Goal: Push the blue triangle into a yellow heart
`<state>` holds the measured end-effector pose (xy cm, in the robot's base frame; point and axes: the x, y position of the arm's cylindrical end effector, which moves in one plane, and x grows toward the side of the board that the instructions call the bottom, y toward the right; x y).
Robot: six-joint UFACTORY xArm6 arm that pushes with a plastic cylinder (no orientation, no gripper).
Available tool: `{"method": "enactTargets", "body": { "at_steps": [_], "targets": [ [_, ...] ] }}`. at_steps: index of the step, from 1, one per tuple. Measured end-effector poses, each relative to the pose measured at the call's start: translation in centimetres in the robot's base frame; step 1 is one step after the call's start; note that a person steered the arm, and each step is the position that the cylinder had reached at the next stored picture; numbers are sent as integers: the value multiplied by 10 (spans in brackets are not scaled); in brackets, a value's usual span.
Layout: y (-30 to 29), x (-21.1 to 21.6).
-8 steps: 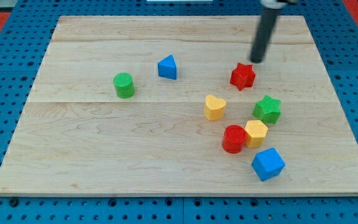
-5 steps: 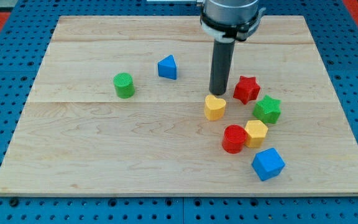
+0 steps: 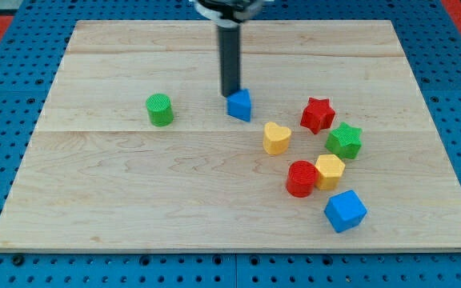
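Our tip at the blue triangle

Our tip (image 3: 230,94), a bare rod end effector holding nothing, touches the blue triangle's (image 3: 240,105) upper-left side; the yellow heart (image 3: 276,138) lies near, toward the view's lower right.

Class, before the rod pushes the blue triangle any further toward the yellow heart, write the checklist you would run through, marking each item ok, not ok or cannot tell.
1. My tip sits at the blue triangle, on its upper-left side: ok.
2. Tip touching the triangle: cannot tell.
3. Yellow heart lies to the triangle's lower right, opposite the tip: ok.
4. Board between triangle and heart is bare: ok.
5. Triangle already against the heart: not ok.
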<state>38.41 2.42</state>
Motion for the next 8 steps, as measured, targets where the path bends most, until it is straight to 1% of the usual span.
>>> {"method": "enactTargets", "body": {
  "at_steps": [1,2,3,4,5,6,7,8],
  "targets": [
    [25,36],
    [-16,15],
    [-23,14],
    [-43,25],
    [5,63],
    [-15,31],
    [-47,-18],
    [-115,-62]
  ]
}}
